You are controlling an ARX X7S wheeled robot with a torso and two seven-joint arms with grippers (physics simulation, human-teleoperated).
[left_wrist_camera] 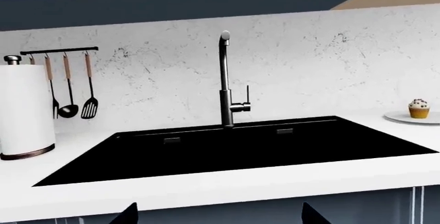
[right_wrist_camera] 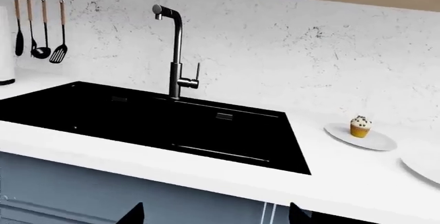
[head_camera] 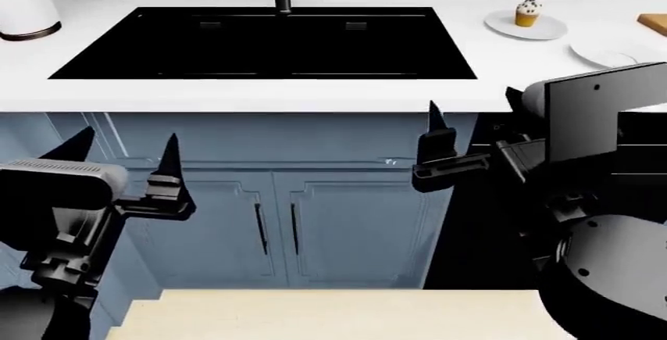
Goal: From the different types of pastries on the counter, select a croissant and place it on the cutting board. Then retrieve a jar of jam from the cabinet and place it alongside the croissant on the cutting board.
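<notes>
Left wrist: sink [left_wrist_camera: 234, 149], cupcake [left_wrist_camera: 419, 108] on plate; no croissant.
Head: left gripper [head_camera: 120, 156] and right gripper [head_camera: 469, 133] spread apart, empty, below counter [head_camera: 312, 94]; board [head_camera: 654, 23] corner only.
Right wrist: cupcake, no croissant or jam. Judgement: nothing done.

All three renders are sharp and evenly lit — bright, flat light with no blur or edge distortion. The white surface [head_camera: 312, 94] shows no glare, shadows are faint, and the black sink [left_wrist_camera: 240, 149] reads as near-featureless dark.
</notes>
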